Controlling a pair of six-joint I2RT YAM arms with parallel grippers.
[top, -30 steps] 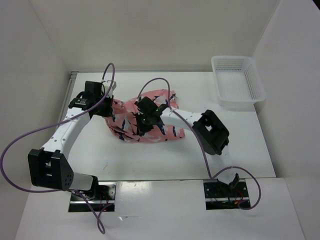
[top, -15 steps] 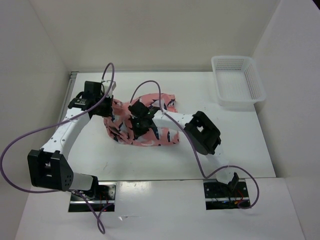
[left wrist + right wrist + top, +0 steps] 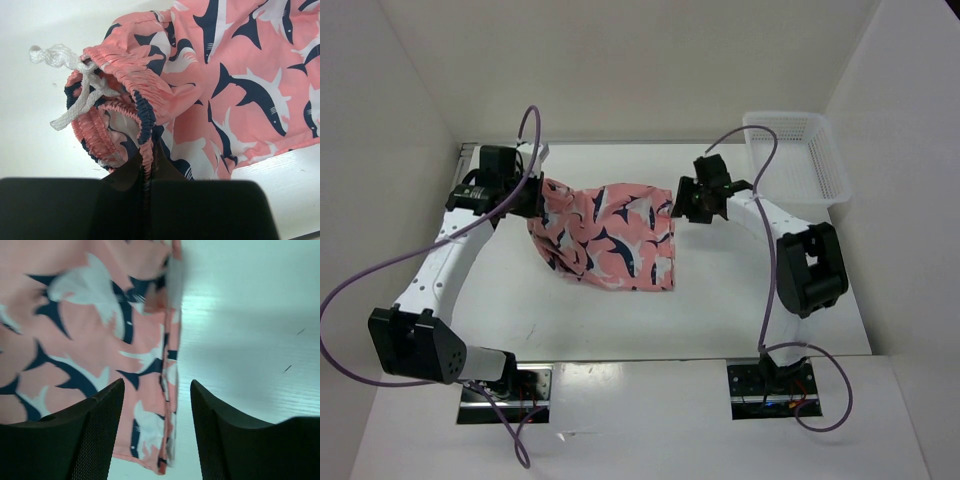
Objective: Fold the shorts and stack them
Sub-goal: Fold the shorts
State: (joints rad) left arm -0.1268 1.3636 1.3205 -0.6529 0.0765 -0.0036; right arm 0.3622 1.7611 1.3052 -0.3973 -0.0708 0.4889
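Observation:
The salmon-pink shark-print shorts [image 3: 610,235] lie partly on the white table between the two arms, their left end held up. My left gripper [image 3: 533,195] is at their left end, shut on the gathered elastic waistband [image 3: 142,107] beside the white drawstring [image 3: 65,57]. In the left wrist view the jaws [image 3: 150,157] pinch the band between them. My right gripper [image 3: 678,203] hovers at the shorts' right edge, open. In the right wrist view that edge of the shorts [image 3: 75,325] lies loose between the parted fingers [image 3: 100,415], touching neither.
A white mesh basket [image 3: 795,165] stands at the back right of the table, just beyond the right arm. The white enclosure walls rise behind and at both sides. Purple cables loop over both arms.
The right gripper went from the bunched middle of the shorts out to the right, drawing the cloth flatter, then opened and let go. The left gripper stayed shut on the waistband, shifting slightly back.

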